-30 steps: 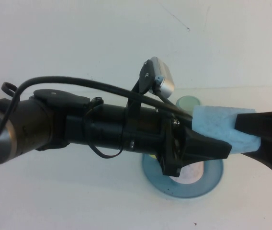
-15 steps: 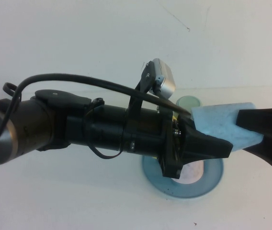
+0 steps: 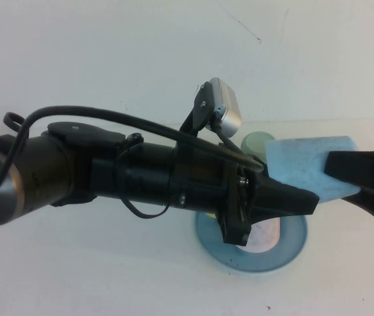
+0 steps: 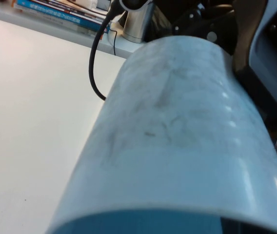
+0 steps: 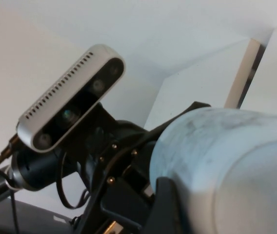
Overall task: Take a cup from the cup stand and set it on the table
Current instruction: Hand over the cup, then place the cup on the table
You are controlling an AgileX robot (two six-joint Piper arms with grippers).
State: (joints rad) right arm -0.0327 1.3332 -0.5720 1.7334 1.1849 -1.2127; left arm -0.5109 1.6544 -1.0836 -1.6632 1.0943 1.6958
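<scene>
The light blue speckled cup (image 3: 305,168) hangs on its side in the air, above and just right of the teal cup stand (image 3: 286,253). My left gripper (image 3: 295,179) reaches in from the left and is shut on the cup's mouth end; one finger (image 3: 289,201) shows under it. My right gripper (image 3: 346,179) comes from the right edge and is open at the cup's base end. The cup fills the left wrist view (image 4: 177,136), and its base faces the right wrist view (image 5: 226,161), with a dark finger (image 5: 165,207) against its wall. The stand's pegs are hidden.
A pale pink cup (image 3: 265,238) sits on the stand under my left gripper. A pale green cup (image 3: 258,140) shows behind the arm. The white table (image 3: 108,52) spreads all round. My left arm (image 3: 108,174) crosses the middle of the high view.
The cup's right end has tilted upward. My right gripper has shifted slightly up. My left gripper has hardly moved.
</scene>
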